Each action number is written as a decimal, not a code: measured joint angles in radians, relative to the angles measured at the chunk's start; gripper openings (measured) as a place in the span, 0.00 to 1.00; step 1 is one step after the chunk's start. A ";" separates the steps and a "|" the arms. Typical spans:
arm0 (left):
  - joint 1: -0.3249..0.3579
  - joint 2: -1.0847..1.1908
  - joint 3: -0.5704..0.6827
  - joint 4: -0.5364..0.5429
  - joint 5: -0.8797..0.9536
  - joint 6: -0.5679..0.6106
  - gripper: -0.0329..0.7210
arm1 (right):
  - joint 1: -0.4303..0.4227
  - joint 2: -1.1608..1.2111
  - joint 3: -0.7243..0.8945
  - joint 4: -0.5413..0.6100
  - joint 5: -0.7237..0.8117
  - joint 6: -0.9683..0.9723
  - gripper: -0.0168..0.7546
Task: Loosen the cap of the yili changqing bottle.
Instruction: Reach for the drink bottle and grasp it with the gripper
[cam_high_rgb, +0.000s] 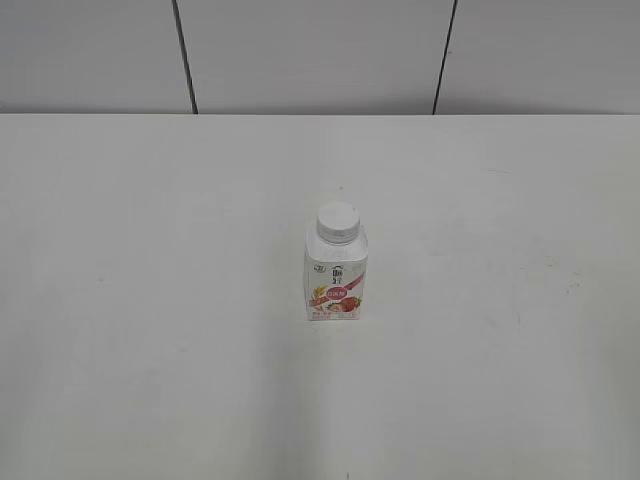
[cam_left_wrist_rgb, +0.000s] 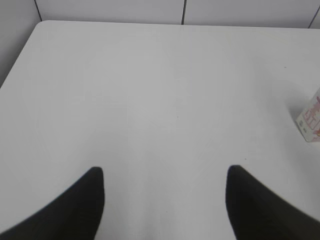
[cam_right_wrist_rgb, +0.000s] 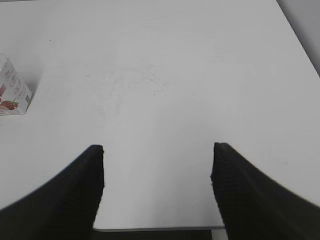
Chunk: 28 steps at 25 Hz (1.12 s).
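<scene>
One yili changqing bottle (cam_high_rgb: 336, 275) (one cap (cam_high_rgb: 337, 221) on) stands between two spread tools: left tool (cam_left_wrist_rgb: 165, 172), right tool (cam_right_wrist_rgb: 158, 148).

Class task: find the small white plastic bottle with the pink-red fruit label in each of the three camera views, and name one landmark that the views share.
Exterior view: the small white plastic bottle with the pink-red fruit label stands upright at the centre of the table, capped.
Left wrist view: only its lower corner shows, at the right edge.
Right wrist view: only its lower part shows, at the left edge.
Shared landmark: the white table.
</scene>
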<state>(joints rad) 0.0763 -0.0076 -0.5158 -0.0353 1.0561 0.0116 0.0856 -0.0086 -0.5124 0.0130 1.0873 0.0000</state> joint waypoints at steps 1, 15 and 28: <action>0.000 0.000 0.000 0.000 0.000 0.000 0.67 | 0.000 0.000 0.000 0.000 0.000 0.000 0.71; 0.000 0.000 -0.009 0.001 -0.011 0.000 0.67 | 0.000 0.000 0.000 0.000 0.000 0.000 0.71; 0.000 0.048 0.080 0.035 -0.671 0.000 0.67 | 0.000 0.000 0.000 0.000 0.000 0.000 0.71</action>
<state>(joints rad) 0.0763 0.0406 -0.4356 0.0000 0.3852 0.0116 0.0856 -0.0086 -0.5124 0.0130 1.0873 0.0000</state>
